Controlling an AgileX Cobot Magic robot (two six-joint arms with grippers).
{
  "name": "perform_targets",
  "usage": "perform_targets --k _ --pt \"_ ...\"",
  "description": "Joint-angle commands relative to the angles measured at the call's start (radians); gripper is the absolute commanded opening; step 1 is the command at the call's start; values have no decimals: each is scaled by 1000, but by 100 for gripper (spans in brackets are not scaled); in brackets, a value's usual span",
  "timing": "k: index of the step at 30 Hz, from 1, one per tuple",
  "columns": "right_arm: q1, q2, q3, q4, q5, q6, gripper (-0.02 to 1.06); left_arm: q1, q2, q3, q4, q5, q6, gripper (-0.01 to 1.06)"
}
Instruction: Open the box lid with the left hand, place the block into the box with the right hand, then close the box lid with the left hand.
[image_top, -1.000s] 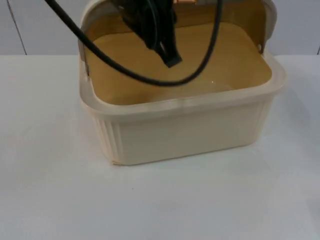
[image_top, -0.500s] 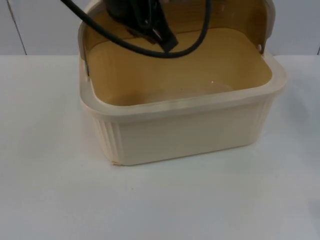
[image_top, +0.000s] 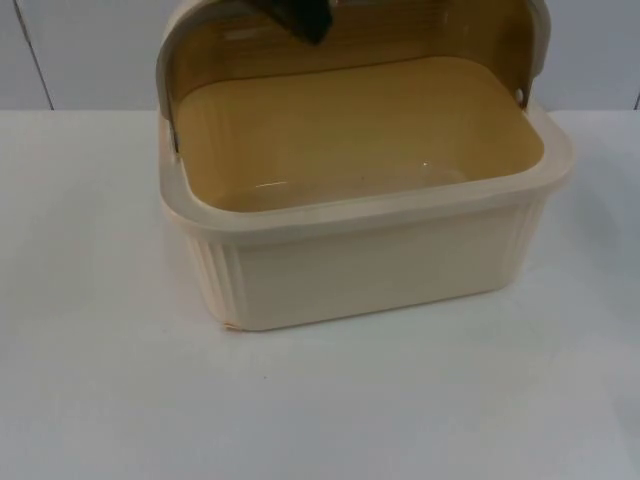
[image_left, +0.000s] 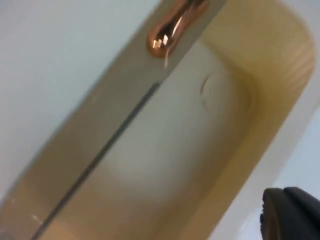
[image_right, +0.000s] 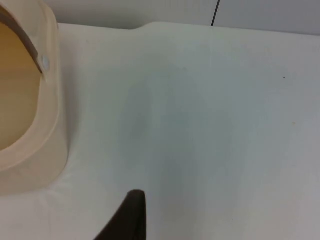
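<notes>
Lid (image_top: 350, 40) up at top centre, stiff light plastic; I'd grab its copper knob (image_left: 170, 31), can't tell my left claw's (image_top: 300, 15) opening.

The white surface (image_top: 320, 400) spans the lower frame and both sides of the top view. The grey wall (image_top: 80, 50) runs along the upper edge, with a dark vertical seam at upper left.

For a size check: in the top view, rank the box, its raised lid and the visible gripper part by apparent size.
1. Box, largest by far.
2. Lid, standing open behind the box, partly cut off by the frame.
3. Left gripper, a small dark piece at the lid's top edge, nearer the camera, so its true size is unsure.
</notes>
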Motion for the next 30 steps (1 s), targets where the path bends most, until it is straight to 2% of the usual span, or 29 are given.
perform_targets --k 1,5,9,10,14,16,19,22,23,25,28,29,30 --pt "-3 -5 -5 3 6 -1 105 1 -42 -1 -18 7 -14 0" --pt "-3 -5 -5 3 4 -1 105 3 -115 -1 43 -3 -43 0" --pt "-3 -5 -5 3 -1 -1 105 3 -221 -1 255 -4 -148 0" --pt "-3 -5 -5 3 -1 -1 105 3 -221 -1 255 -4 -148 0" --pt "-3 -5 -5 6 -20 -1 105 3 -315 6 568 -1 -254 0" --pt "-3 -5 -5 9 -20 -1 105 38 -349 30 661 0 -334 0" --pt "-3 -5 -5 9 -20 -1 105 110 -376 66 641 -17 -357 0" --pt "-3 -5 -5 11 -20 -1 105 278 -416 158 555 -108 -365 0" --pt "-3 -5 -5 11 -20 -1 105 278 -416 158 555 -108 -365 0" --pt "-3 -5 -5 11 -22 -1 105 390 -435 233 505 -171 -365 0" --pt "-3 -5 -5 11 -22 -1 105 539 -441 308 436 -186 -362 0" --pt "-3 -5 -5 11 -22 -1 105 539 -441 308 436 -186 -362 0" --pt "-3 -5 -5 18 -25 -1 105 578 -441 330 396 -191 -360 0"
